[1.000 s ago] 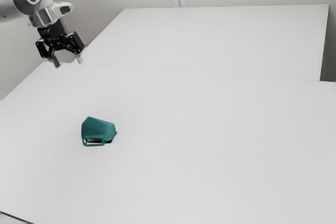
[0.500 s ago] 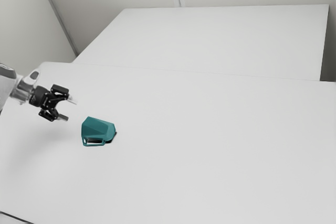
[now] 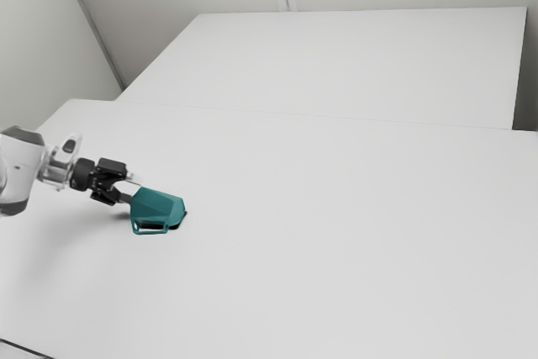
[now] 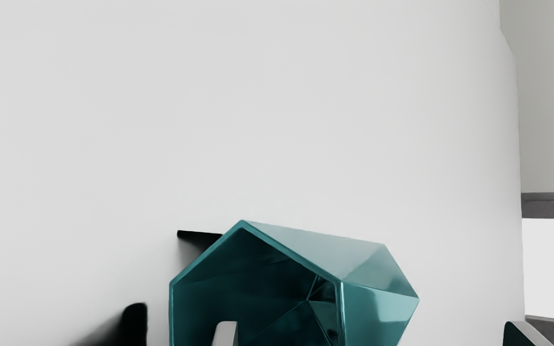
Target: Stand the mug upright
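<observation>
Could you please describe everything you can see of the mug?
The mug is teal and faceted, with a glossy sheen, an angular rim and a hollow inside. It lies on its side on the white table, mouth toward the open gripper, base toward the exterior view's right. Its loop handle sits low, on the exterior camera's side. One fingertip overlaps the mouth in the wrist view; I cannot tell whether it touches.

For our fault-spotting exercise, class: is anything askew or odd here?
Yes: the teal mug lies on its side on the white table, its open mouth facing sideways, though mugs normally stand upright.
</observation>
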You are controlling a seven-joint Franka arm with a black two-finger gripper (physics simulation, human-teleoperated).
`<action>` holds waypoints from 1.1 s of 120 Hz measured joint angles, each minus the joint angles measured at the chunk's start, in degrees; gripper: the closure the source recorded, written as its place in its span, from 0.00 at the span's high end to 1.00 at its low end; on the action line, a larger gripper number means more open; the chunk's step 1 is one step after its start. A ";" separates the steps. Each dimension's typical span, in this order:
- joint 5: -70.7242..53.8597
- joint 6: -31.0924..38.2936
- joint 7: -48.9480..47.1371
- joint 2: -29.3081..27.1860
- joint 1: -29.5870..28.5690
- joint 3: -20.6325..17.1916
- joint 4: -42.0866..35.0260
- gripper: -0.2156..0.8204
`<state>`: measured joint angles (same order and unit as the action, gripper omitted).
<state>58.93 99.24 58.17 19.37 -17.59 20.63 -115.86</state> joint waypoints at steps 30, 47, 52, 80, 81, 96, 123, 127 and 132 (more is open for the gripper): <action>2.05 0.83 2.85 0.02 1.27 -0.65 -2.16 0.79; 2.72 1.76 2.99 -0.05 1.56 -1.06 -2.60 0.72; 2.78 1.98 3.02 -0.10 1.50 -1.09 -2.61 0.66; 2.85 2.61 3.17 -0.16 1.29 -1.04 -2.63 0.31; 2.86 2.62 3.17 -0.16 1.29 -1.04 -2.63 0.30; 2.83 2.84 3.17 -0.21 1.33 -1.04 -2.63 0.19; 2.66 3.32 2.98 -0.45 1.43 -1.13 -2.53 0.11; 2.66 3.34 2.94 -0.52 1.44 -1.14 -2.50 0.10; 2.66 3.35 2.91 -0.58 1.49 -1.14 -2.47 0.10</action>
<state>61.59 102.59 61.08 18.79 -16.10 19.50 -118.33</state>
